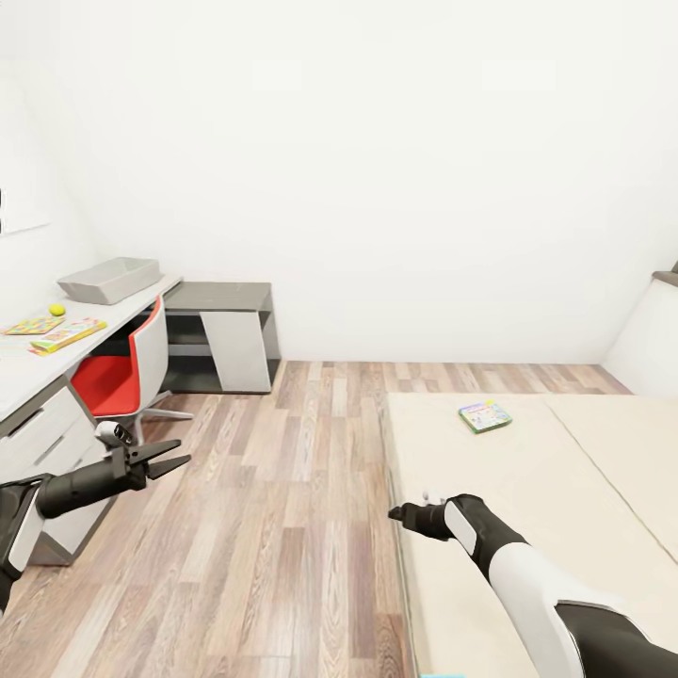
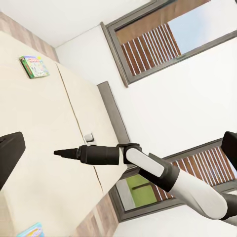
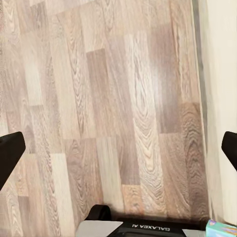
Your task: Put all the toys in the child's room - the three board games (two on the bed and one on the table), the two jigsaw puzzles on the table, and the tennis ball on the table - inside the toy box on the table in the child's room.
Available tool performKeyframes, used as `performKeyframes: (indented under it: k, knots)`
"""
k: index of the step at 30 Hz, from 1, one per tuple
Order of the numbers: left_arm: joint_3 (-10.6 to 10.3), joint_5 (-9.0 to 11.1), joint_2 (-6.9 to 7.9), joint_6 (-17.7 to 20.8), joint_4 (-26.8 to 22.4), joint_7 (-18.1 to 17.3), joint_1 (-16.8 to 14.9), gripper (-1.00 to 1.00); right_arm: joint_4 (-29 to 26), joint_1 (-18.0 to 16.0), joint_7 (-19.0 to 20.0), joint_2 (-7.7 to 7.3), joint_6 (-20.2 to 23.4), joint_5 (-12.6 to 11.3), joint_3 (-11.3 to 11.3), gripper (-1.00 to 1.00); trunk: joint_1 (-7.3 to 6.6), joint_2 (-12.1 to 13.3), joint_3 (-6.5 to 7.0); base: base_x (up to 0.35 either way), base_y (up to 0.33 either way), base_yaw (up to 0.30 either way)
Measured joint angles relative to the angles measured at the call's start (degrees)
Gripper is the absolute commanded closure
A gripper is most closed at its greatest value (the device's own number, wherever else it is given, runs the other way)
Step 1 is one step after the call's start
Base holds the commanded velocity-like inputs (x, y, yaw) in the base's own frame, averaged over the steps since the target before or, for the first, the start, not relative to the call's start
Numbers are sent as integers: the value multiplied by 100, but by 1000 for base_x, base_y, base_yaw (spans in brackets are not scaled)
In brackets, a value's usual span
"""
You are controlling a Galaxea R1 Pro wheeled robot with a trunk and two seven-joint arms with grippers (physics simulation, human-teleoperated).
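White walls and a wood-plank floor [image 1: 273, 527] frame the scene, and everything below is placed against the table [image 1: 24, 372], which runs along the left edge of the head view and is cut off there. At the table's far end sits the toy box [image 1: 108, 279], its open top in view. Just nearer than the box lies the tennis ball [image 1: 57, 309], and nearer again two thin bright mats, the jigsaw puzzles [image 1: 66, 334], one partly clipped by the frame edge; their piece pattern is too small to make out. A red and white chair [image 1: 122, 377] is tucked against the table's front, and a dark grey cabinet [image 1: 221, 334] stands beyond the table's far end. In front of the table's drawer unit the left gripper [image 1: 174, 457] hangs over the floor, its fingers spread apart and empty. Well to the right of the table, across the open floor, lies the bed [image 1: 527, 490], cut off at the right and bottom. The right gripper [image 1: 400, 514] hovers at the bed's near-left edge; in the head view its tips are too foreshortened to read, but the right wrist view shows both dark fingers wide apart over bare floor. Farther up the mattress rests a green-bordered board game [image 1: 485, 415], flat, its print unreadable. A sliver of another colourful box [image 3: 222, 228] shows at the bed's edge, mostly cropped.
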Motion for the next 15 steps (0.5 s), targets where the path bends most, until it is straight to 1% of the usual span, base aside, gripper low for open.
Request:
performKeyframes:
  k: [15]
  knots:
    - [0,0,-2,1,0,-2,0,-100,0,0,0,0,4,0,0,-100,0,0,0,0,159,0]
